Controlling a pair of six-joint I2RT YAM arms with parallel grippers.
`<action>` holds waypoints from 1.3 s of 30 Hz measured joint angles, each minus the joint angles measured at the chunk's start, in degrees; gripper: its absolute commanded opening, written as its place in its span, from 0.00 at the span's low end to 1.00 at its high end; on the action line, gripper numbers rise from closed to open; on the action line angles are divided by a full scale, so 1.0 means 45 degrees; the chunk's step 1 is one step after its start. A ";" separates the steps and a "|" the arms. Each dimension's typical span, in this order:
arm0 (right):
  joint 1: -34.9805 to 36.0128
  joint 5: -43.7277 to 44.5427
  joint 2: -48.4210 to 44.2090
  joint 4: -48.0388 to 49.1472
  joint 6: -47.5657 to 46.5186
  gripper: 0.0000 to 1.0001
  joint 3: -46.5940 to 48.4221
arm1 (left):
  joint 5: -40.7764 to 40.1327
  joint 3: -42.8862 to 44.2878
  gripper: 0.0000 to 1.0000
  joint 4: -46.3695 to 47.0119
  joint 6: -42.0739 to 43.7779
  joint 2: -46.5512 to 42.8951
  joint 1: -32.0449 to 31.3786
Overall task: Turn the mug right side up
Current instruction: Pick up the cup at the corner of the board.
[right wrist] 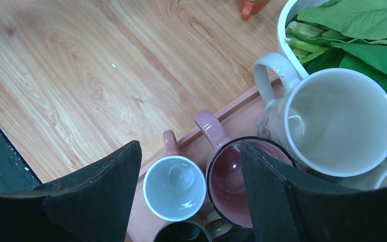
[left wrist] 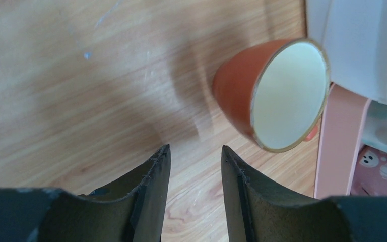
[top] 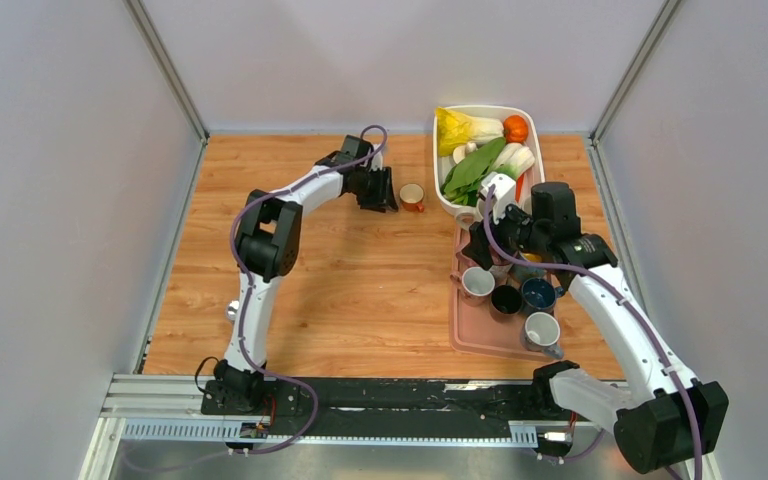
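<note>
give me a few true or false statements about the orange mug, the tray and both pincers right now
1. The left pincer is shut on the orange mug. False: its jaws stand open with nothing between them, and the mug lies apart, beyond the fingertips.
2. The orange mug sits on the wooden table, not on the pink tray. True.
3. The white basin holds vegetables. True.
4. The right pincer hangs over bare wood. False: it hangs open over the mugs on the pink tray.
</note>
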 measured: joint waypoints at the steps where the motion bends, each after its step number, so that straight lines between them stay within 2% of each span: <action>1: 0.0000 0.0000 -0.0010 0.0005 0.0000 0.75 -0.0019 | -0.0068 -0.0141 0.49 -0.0053 -0.0068 -0.0078 0.0000; 6: -0.0087 0.0005 -0.0078 0.0204 0.0000 0.75 -0.0126 | 0.0209 -0.0568 0.49 -0.0034 -0.0772 -0.0413 0.0131; 20: -0.0461 0.0019 -0.0141 0.0393 0.0092 0.75 -0.0287 | 0.1243 0.0068 0.49 0.1219 -0.1715 -0.0408 0.0029; 39: -0.0767 0.0005 -0.0141 0.0384 0.0189 0.75 -0.0287 | 0.0155 0.0355 0.47 0.1073 -0.1593 -0.0219 -0.0389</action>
